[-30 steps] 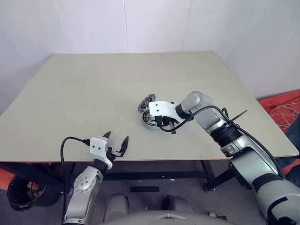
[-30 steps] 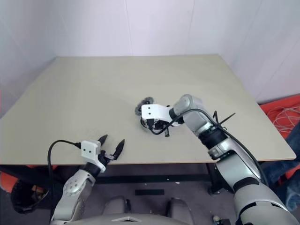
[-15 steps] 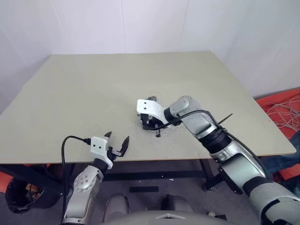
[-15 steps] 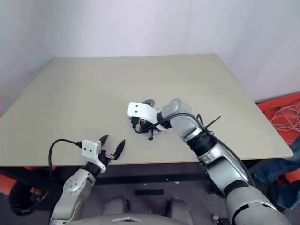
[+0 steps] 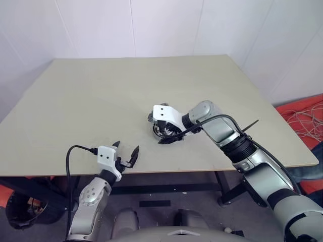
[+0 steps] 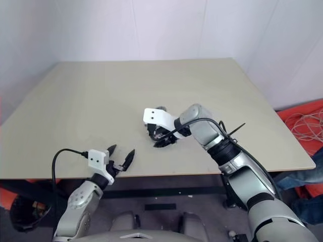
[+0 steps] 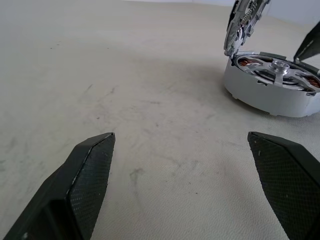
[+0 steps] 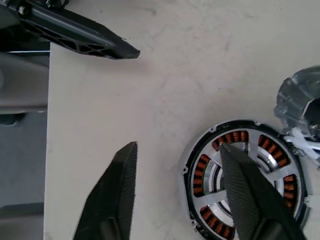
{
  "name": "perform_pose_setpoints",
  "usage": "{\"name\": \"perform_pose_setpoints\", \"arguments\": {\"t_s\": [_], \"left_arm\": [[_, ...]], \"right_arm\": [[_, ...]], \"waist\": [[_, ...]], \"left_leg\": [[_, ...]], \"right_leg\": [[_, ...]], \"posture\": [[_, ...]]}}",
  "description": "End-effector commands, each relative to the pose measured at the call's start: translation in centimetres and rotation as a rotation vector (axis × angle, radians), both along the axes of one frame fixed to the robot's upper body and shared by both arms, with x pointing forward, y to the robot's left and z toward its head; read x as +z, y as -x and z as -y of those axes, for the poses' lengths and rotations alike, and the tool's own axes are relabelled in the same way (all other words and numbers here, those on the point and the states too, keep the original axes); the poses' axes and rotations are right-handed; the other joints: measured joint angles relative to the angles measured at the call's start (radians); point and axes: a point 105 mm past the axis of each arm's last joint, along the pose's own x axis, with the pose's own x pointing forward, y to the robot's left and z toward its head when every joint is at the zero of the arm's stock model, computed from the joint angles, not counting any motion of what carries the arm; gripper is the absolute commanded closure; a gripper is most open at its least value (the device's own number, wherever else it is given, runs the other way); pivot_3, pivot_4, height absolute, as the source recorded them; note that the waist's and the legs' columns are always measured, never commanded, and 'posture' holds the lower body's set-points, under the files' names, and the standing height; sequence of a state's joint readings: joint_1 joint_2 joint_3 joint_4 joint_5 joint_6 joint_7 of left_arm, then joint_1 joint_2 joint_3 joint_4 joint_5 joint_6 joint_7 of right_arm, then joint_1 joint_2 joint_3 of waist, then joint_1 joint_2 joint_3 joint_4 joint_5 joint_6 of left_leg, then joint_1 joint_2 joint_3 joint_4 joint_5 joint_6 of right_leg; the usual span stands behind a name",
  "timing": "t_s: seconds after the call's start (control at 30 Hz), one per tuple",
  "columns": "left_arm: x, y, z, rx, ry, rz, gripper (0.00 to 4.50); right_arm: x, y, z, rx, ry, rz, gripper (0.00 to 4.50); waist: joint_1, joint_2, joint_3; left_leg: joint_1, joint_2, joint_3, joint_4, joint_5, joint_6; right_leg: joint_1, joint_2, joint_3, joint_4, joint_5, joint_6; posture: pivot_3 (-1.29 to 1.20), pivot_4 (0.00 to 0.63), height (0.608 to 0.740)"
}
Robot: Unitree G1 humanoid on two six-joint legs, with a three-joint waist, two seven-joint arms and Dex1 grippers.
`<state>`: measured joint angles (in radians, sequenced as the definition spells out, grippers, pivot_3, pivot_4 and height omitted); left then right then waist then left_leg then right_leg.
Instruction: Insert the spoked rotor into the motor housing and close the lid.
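Right gripper fingers spread over the motor housing; a clumsy reach could knock the leaning lid off. Left gripper fingers spread

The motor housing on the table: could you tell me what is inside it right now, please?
Inside the motor housing sits the spoked rotor; copper windings show between its silver spokes. The right gripper hangs over it, one finger covering part. The lid stands tilted at the housing's edge, not closed.
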<state>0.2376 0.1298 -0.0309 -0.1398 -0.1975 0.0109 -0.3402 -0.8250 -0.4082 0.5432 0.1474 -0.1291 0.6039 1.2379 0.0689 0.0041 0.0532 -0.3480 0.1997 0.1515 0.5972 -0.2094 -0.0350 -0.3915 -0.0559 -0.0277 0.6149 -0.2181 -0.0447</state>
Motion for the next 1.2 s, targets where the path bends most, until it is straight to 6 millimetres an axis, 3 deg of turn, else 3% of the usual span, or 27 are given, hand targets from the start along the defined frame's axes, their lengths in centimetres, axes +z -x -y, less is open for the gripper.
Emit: {"name": "perform_pose_setpoints", "arguments": {"t_s": [0.03,0.7,0.8,1.03,1.07,1.2], "left_arm": [[1.7,-0.5,0.3,-0.006,0.007,0.06,0.0],[1.7,-0.2,0.1,0.006,0.004,0.057,0.0],[1.6,-0.2,0.1,0.005,0.005,0.056,0.0],[1.6,-0.2,0.1,0.005,0.006,0.056,0.0],[1.6,-0.2,0.1,0.005,0.006,0.056,0.0],[1.6,-0.3,0.1,0.004,0.006,0.055,0.0]], "right_arm": [[1.5,-0.5,-0.3,0.018,-0.007,0.061,1.17],[-1.8,-0.5,1.4,-0.005,0.065,0.004,1.17],[-2.1,-0.3,1.5,-0.005,0.068,-0.005,1.79],[-2.3,-0.3,1.9,-0.012,0.078,-0.005,4.3],[-2.3,-0.4,2.0,-0.014,0.078,-0.004,4.48],[-2.1,-0.5,2.0,-0.02,0.075,0.001,4.48]], "waist": [[0.0,0.0,0.0],[0.0,0.0,0.0],[0.0,0.0,0.0],[0.0,0.0,0.0],[0.0,0.0,0.0],[0.0,0.0,0.0]], "left_leg": [[0.0,0.0,0.0,0.0,0.0,0.0],[0.0,0.0,0.0,0.0,0.0,0.0],[0.0,0.0,0.0,0.0,0.0,0.0],[0.0,0.0,0.0,0.0,0.0,0.0],[0.0,0.0,0.0,0.0,0.0,0.0],[0.0,0.0,0.0,0.0,0.0,0.0]], "right_leg": [[0.0,0.0,0.0,0.0,0.0,0.0],[0.0,0.0,0.0,0.0,0.0,0.0],[0.0,0.0,0.0,0.0,0.0,0.0],[0.001,0.0,0.0,0.0,0.0,0.0],[0.001,0.0,0.0,0.0,0.0,0.0],[0.0,0.0,0.0,0.0,0.0,0.0]], "posture": [[0.0,0.0,0.74],[0.0,0.0,0.74],[0.0,0.0,0.74],[0.0,0.0,0.74],[0.0,0.0,0.74],[0.0,0.0,0.74]]}}
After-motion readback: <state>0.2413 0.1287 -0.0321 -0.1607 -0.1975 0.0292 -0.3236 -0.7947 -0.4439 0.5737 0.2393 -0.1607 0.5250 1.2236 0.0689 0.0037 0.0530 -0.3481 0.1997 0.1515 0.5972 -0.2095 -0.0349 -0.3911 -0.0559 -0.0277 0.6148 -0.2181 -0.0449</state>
